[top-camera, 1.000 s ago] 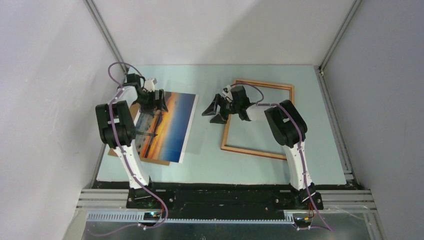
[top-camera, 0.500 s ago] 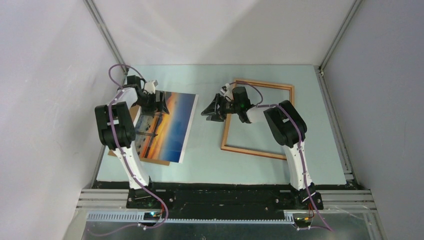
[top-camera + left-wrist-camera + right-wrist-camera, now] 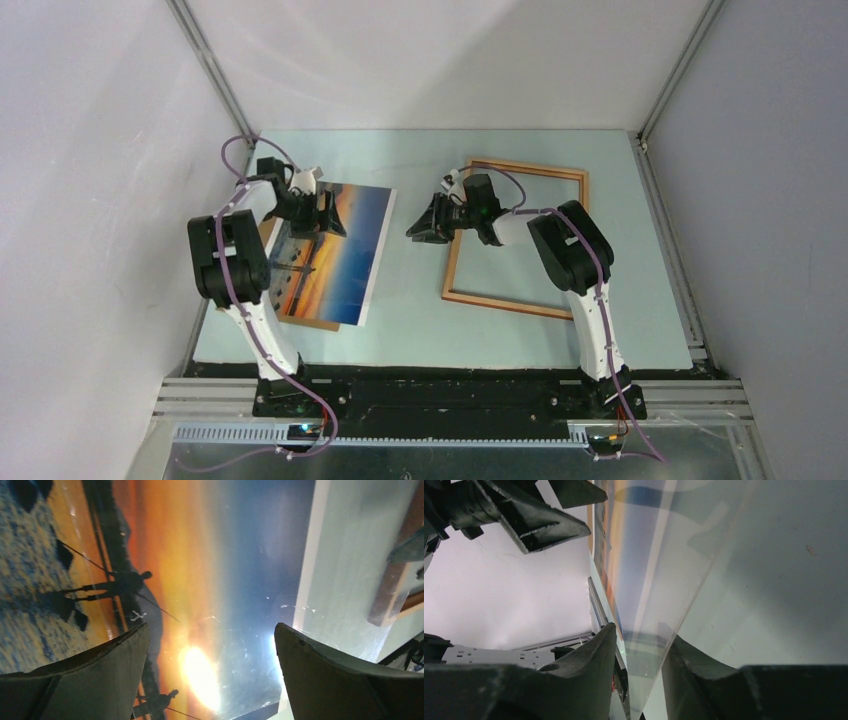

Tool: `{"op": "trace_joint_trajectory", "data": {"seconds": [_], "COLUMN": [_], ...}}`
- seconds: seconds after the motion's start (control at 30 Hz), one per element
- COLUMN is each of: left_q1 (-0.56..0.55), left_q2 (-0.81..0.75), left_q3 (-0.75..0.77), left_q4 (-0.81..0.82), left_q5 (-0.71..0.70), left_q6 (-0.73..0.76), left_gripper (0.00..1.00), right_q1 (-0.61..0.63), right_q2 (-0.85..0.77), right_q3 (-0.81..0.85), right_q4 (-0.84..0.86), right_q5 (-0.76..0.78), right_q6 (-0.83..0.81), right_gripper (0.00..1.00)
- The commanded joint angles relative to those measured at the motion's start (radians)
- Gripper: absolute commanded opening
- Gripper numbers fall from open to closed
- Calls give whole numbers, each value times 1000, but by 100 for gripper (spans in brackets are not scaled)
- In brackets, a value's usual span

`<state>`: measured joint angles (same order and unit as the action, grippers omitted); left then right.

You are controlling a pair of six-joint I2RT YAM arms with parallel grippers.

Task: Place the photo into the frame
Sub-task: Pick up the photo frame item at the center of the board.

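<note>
Plainly: glossy rectangular photo (image 3: 335,255), thin wooden frame (image 3: 508,305)

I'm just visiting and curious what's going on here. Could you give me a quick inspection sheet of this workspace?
Surface: pale blue-green table.
Job's things: photo lies face up at left; frame lies flat at right, photo not in it.
Clutter: brown board under the photo; nothing else seen.
Grippers: left gripper open above the photo; right gripper between photo and frame, jaws a small gap apart, a thin glossy sheet edge between them.
Cables: purple cable along each arm, looped near the left wrist.
Surroundings: white walls, metal corner rails.
</note>
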<state>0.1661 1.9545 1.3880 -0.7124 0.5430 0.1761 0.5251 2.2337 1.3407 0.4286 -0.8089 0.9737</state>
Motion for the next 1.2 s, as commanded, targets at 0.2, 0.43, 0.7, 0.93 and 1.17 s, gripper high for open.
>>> {"op": "trace_joint_trajectory", "data": {"seconds": [0.2, 0.43, 0.7, 0.93, 1.17], "left_q1": [-43, -42, -23, -22, -42], "left_q2": [-114, -151, -210, -216, -191], "left_q3": [-44, -43, 20, 73, 127], "left_q4": [-10, -11, -12, -11, -11], "left_q5": [96, 97, 67, 95, 104], "left_q6": [48, 35, 14, -30, -65], "left_gripper": [98, 98, 98, 98, 98], "right_q1": [-14, -38, -89, -177, -288], "right_q2": [-23, -82, -222, -356, -423], "right_q3": [46, 41, -20, -71, -128], "right_q4": [-27, -128, -94, -177, -360], "right_q5": [13, 31, -31, -109, -178], "right_q6": [-51, -126, -169, -259, -381], "right_gripper": [25, 0, 0, 0, 0]}}
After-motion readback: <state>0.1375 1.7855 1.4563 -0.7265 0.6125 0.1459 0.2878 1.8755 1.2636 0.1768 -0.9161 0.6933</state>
